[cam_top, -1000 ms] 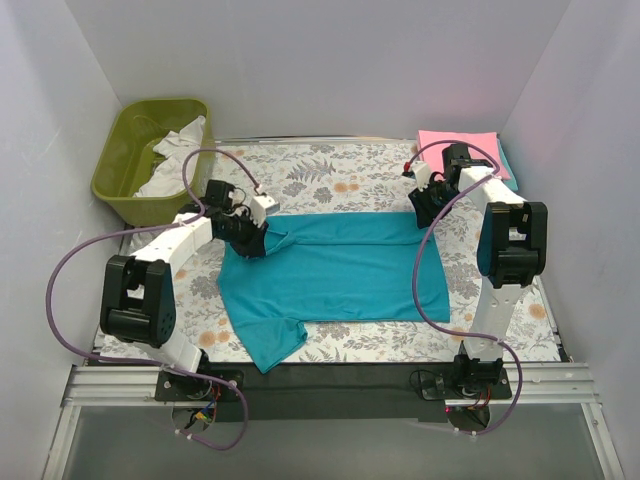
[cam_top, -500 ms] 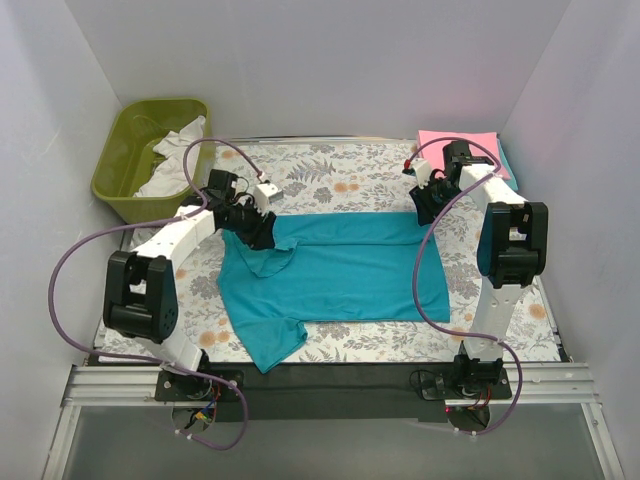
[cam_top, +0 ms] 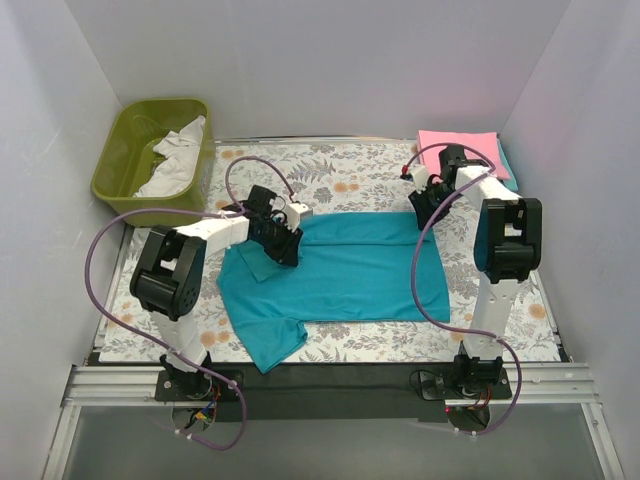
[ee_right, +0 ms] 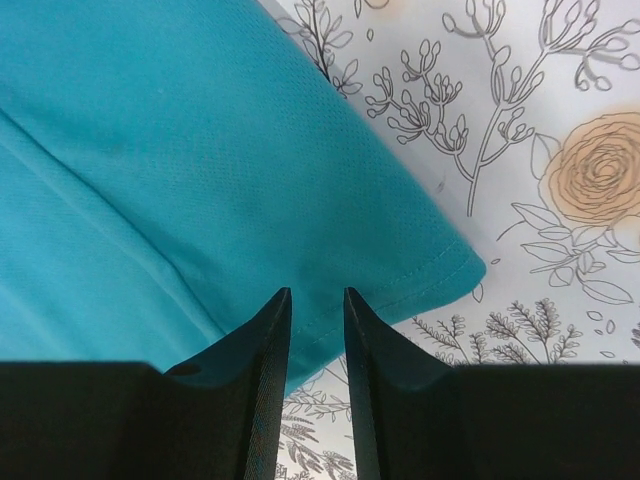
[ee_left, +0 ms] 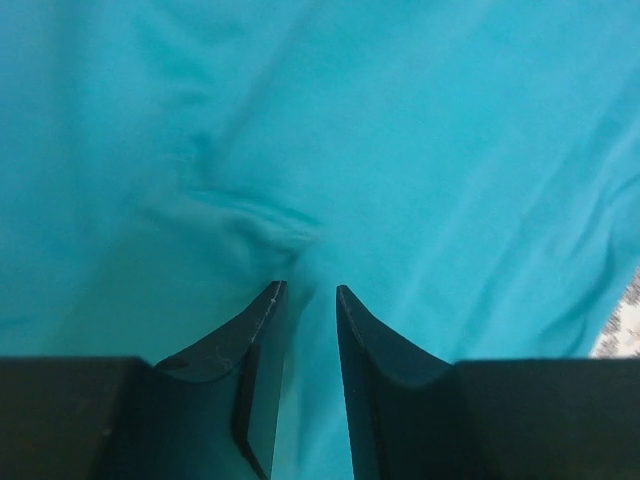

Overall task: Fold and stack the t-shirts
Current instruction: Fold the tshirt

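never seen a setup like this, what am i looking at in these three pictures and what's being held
These are two robot arms, each with a two-finger gripper. The wide picture looks down from above; the close-ups come from wrist cameras. On the floral table cloth lie a teal t-shirt and, far right, a pink t-shirt; an olive tub holds white cloth. The left gripper's fingers are parted over the teal shirt's fabric; the right gripper sits at its corner, grip unclear.
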Controlling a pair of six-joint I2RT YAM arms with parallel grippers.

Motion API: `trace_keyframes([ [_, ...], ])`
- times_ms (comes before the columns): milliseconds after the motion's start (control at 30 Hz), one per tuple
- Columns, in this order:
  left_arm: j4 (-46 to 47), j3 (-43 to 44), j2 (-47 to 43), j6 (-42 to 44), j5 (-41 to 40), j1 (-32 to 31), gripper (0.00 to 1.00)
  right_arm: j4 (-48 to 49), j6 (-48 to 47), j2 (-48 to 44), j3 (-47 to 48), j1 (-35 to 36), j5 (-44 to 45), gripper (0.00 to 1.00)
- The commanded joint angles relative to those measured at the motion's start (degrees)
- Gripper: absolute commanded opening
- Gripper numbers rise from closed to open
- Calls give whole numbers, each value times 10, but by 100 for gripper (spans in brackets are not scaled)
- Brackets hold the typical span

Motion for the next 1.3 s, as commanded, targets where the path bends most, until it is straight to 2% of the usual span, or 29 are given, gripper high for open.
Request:
trace_keyframes([
  [0,-9,-17,-18,-15,-7,-15,26,-13,-1,11,10,3,20,29],
  [100,-29,-19,-47,-14,-1,-13,28,-14,-12,4,-3,3,43,26],
  [233,-53,13,-111,-29,23,30,34,-10,-37,-7,-14,1,100,23],
  [333,-69,36,-127,-37,-2,76,41,-14,-38,-32,-3,-3,89,30],
  [367,-67,45,-126,-39,-15,87,43,-14,-37,-40,-1,-2,78,39],
  [400,-66,49,-122,-38,-28,98,44,-15,-35,-59,0,-1,57,42],
  [500,-55,58,-91,-37,-84,131,47,-18,-33,-79,-7,11,40,44],
  [667,-32,76,-41,-73,-150,163,47,-22,-47,-84,-33,23,39,43],
  [1067,-34,23,-33,-97,-182,173,45,-20,-86,-56,-75,32,63,43],
  [1167,-32,4,-27,-102,-192,182,44,-21,-91,-53,-75,33,72,32],
  [1267,-35,2,-15,-113,-188,198,44,-22,-97,-57,-75,33,79,28],
])
